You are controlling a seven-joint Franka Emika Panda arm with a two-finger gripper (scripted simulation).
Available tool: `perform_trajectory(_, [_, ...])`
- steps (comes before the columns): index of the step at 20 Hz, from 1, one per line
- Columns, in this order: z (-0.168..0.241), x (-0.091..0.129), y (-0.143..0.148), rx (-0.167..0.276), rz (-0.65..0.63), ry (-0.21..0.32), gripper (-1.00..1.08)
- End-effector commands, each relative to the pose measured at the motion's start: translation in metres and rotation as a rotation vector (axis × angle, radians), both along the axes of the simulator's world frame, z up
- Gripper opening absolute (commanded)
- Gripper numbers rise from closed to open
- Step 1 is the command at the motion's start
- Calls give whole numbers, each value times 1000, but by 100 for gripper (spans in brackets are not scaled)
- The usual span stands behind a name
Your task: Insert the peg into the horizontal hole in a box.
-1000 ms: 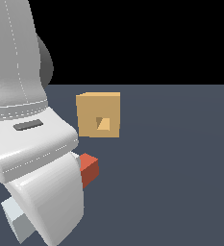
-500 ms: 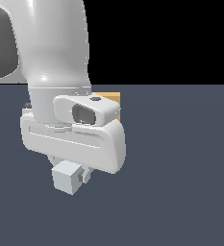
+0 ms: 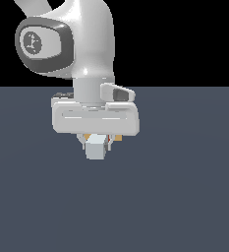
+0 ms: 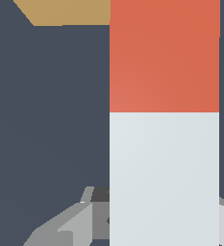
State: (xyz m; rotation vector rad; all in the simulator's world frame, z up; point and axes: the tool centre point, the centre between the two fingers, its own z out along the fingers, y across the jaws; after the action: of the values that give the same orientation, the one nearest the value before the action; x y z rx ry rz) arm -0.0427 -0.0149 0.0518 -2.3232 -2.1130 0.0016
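Pale grey-white at one end and red at the other, the peg (image 4: pixel 164 125) fills much of the wrist view, its colour boundary running straight across the bar. In the exterior view only its pale square end (image 3: pixel 96 147) shows, poking out beneath the white hand of the arm (image 3: pixel 86 59) and facing the camera. The gripper (image 3: pixel 97 141) hangs just under that broad white housing, low over the dark blue-grey floor (image 3: pixel 185 197); whether the peg touches the floor cannot be told. The fingers are almost wholly hidden — grey finger parts (image 4: pixel 80 221) appear beside the peg's pale half in the wrist view, and the bar sits between them, so the gripper looks clenched on the peg.

The box (image 4: pixel 70 12) shows as a tan wedge beyond the red end in the wrist view, bordering the left edge of the peg's red part. In the exterior view only small orange-tan slivers (image 3: pixel 117 141) peek out behind the gripper. The hole is not visible in either view.
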Motion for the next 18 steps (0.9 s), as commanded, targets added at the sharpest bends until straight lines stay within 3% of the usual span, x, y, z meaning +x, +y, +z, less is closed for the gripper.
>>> perform_trajectory(1, [2,2,5,0,18,-2,-100])
perform_trajectory(13, [2,1,4,-1,23,0,-100])
perform_trajectory(18, [2,1,18,0,23,-1,-100])
